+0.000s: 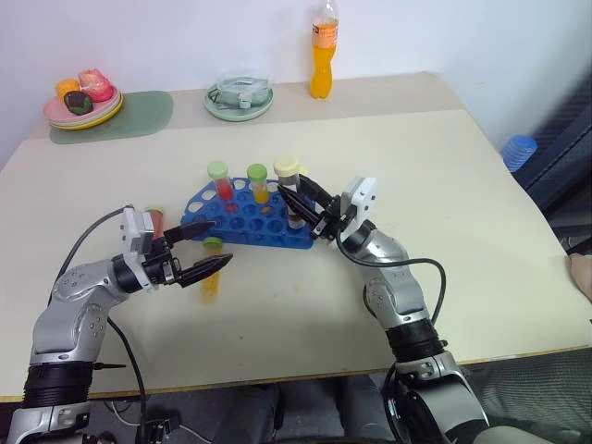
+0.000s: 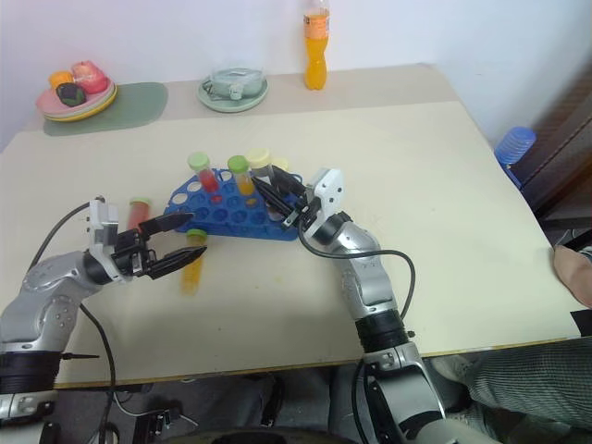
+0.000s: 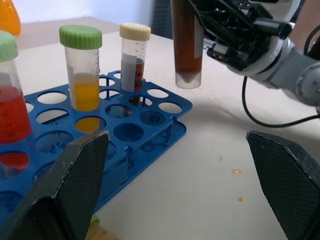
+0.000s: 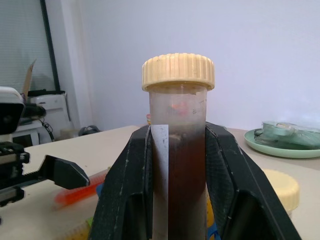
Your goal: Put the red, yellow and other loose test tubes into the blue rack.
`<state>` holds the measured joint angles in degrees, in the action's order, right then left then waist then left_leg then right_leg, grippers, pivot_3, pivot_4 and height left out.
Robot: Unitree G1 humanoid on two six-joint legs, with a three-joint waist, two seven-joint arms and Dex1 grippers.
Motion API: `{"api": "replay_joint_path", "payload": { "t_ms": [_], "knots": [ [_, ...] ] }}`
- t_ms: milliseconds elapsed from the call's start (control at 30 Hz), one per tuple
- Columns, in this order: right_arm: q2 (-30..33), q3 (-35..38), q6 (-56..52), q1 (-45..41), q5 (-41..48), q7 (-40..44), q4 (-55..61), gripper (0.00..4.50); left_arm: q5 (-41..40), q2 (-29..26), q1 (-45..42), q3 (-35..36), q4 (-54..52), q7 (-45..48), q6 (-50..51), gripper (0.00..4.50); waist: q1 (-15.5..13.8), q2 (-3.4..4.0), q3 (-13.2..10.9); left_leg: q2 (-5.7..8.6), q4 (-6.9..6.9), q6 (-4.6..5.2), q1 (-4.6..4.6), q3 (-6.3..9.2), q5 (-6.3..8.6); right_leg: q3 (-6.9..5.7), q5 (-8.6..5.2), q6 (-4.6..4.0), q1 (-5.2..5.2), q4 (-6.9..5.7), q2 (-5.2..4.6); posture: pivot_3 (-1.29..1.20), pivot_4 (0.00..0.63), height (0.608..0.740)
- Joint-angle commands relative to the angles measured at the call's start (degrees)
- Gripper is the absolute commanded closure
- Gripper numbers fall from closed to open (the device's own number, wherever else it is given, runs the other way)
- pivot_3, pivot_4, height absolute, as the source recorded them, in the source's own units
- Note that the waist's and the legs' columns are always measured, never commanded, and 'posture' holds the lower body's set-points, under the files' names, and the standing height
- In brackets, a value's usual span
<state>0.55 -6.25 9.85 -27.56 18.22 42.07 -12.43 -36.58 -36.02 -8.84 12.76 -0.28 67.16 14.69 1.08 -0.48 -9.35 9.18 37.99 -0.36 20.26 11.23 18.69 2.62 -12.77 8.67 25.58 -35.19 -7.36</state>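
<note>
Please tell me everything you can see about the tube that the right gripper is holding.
The dark brown tube is clear plastic with a ribbed cream screw cap, filled with dark brown liquid, and a white label strip runs down its side. The right gripper clamps it between both black fingers. It is upright, its conical tip hanging free above the edge of the blue rack.

I've got both head eyes looking down over the table (image 1: pixel 462 231), wrist cams close in along their fingers, and all four views share the blue rack (image 1: pixel 242 217) area.
</note>
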Motion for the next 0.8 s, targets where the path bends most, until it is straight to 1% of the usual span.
{"api": "replay_joint_path", "payload": {
  "t_ms": [33,300,467,600,800],
  "knots": [
    [-2.05,-0.07,5.02,-2.12,-0.46,0.67,-3.38,3.67,-1.55,-0.65,0.43,2.34,-2.29,-0.30,0.11,0.00,0.04,0.00,0.00,-0.01,0.00,0.00,0.00,0.00,0.00,0.00,0.00,-0.01,0.00,0.00,0.01,0.00,0.150,0.740],
    [-4.27,0.34,12.69,-3.59,-2.35,0.60,-13.69,3.67,-2.25,-1.28,1.47,3.27,-3.50,-0.63,0.86,0.00,0.11,0.01,0.00,-0.04,0.00,-0.03,-0.03,-0.01,0.01,0.00,0.04,-0.06,0.00,0.00,0.05,0.00,0.150,0.740],
    [-4.07,1.59,16.12,-4.43,-3.01,-0.17,-18.30,3.67,-2.57,-1.78,2.06,3.97,-4.19,-0.81,1.35,0.00,0.10,0.03,0.02,-0.06,0.00,-0.04,-0.05,-0.02,0.02,0.00,0.05,-0.08,0.00,-0.01,0.07,0.00,0.150,0.740],
    [-3.40,2.44,17.33,-4.60,-2.68,0.07,-19.39,3.67,-2.78,-2.07,2.47,4.29,-4.60,-0.88,1.55,0.00,0.11,0.03,0.02,-0.06,0.00,-0.05,-0.09,-0.02,0.02,0.00,0.05,-0.09,-0.02,-0.02,0.08,0.00,0.150,0.740],
    [-2.19,2.41,16.81,-2.88,-2.33,1.00,-17.33,3.67,-2.75,-2.00,2.33,4.20,-4.68,-0.99,1.70,0.00,0.10,0.04,0.03,-0.07,0.00,-0.06,-0.10,-0.03,0.03,0.00,0.05,-0.09,-0.02,-0.03,0.10,0.00,0.150,0.740]
  ]
}}
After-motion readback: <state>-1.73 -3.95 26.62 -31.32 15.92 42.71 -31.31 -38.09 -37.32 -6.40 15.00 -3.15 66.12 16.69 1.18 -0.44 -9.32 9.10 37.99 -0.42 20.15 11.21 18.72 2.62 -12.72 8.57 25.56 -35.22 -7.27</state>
